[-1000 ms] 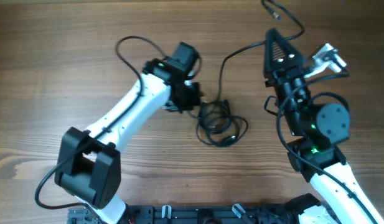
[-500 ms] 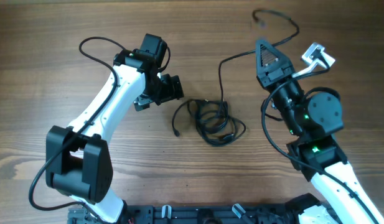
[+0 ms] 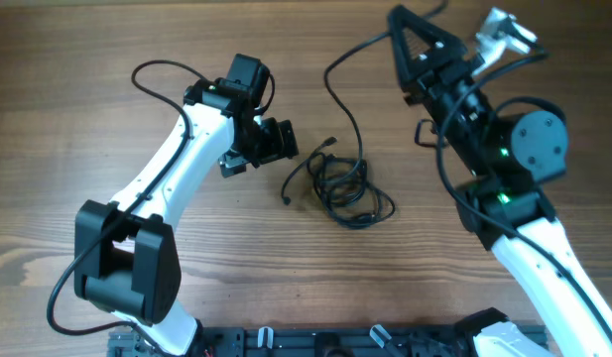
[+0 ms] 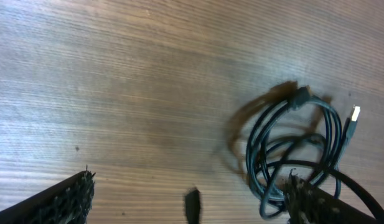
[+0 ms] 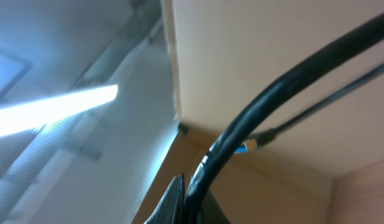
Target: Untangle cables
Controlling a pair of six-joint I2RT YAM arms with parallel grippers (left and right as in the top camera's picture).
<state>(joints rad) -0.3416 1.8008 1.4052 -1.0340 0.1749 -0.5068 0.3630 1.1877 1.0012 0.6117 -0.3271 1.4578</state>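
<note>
Left gripper (image 3: pixel 281 142): fingers (image 4: pixel 66 199) spread wide, holding nothing, touching nothing, just left of the cable bundle (image 3: pixel 340 186) on the table (image 3: pixel 87 59).
Right gripper (image 3: pixel 397 18): fingers pinched tight on one cable strand (image 3: pixel 330 74), up-right of the bundle.

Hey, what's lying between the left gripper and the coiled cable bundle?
The overhead view shows only two loose cable ends, trailing out of the cable bundle toward the open left gripper. Otherwise there is bare wooden table.
</note>
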